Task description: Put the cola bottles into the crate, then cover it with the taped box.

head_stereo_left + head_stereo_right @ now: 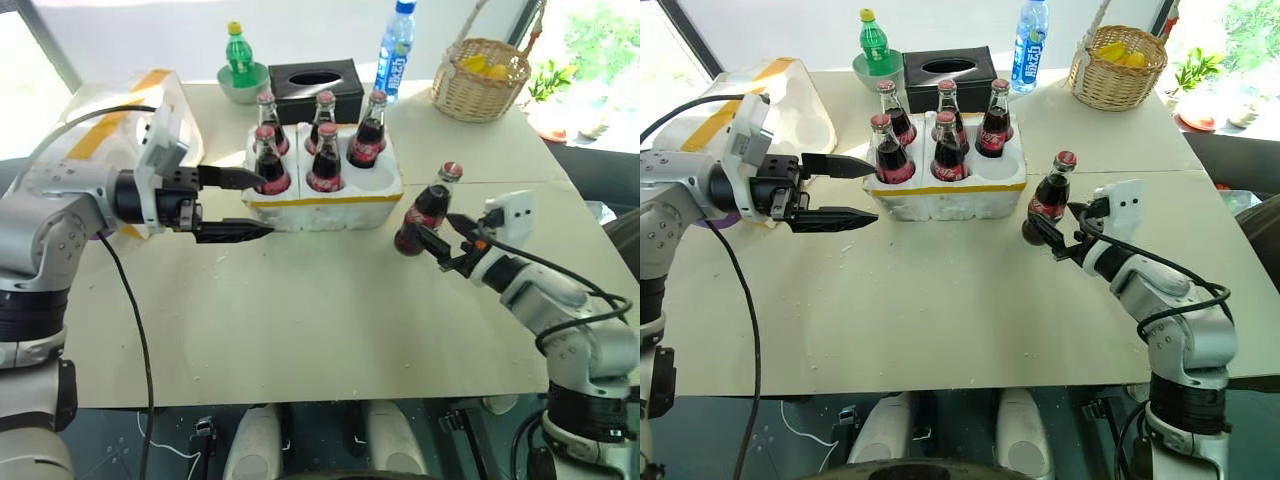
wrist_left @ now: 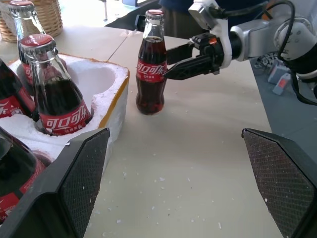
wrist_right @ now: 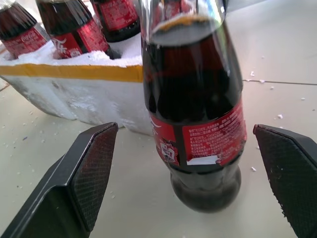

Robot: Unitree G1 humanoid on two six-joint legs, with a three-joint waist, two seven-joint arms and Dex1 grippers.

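A: Quick pass. Bench [image 1: 330, 330] first, then the taped box [image 1: 110, 115] sitting far left, behind the left arm. Crate [image 1: 325, 205] mid-bench, five cola bottles [image 1: 326, 160] already seated, near-right hole [image 1: 370, 182] empty.

B: Sixth bottle [image 1: 425, 212]?

A: Upright on the bench just right of the crate. Right hand [image 1: 432, 235] is open, fingers either side of the bottle's lower body, not gripping yet as far as I can see.

B: Risks?

A: Main one: the bottle is tall and narrow, and one finger looks closer than the other. If that finger lands first, it could shove the bottle over or push it into the crate wall. Glass is slick too, so a grip low on the belly might let it swing or slip on the lift.

B: And the left hand [image 1: 245, 205]?

A: Open, empty, hanging at the crate's left side, upper finger [image 1: 232, 177] close to the near-left bottle [image 1: 270, 165]. Any drift right could knock that bottle or shift the light foam crate.

B: Later on?

A: Dropping the bottle off-centre on the hole's rim could chip foam or tip it. The cover probably won't seat if any bottle leans.
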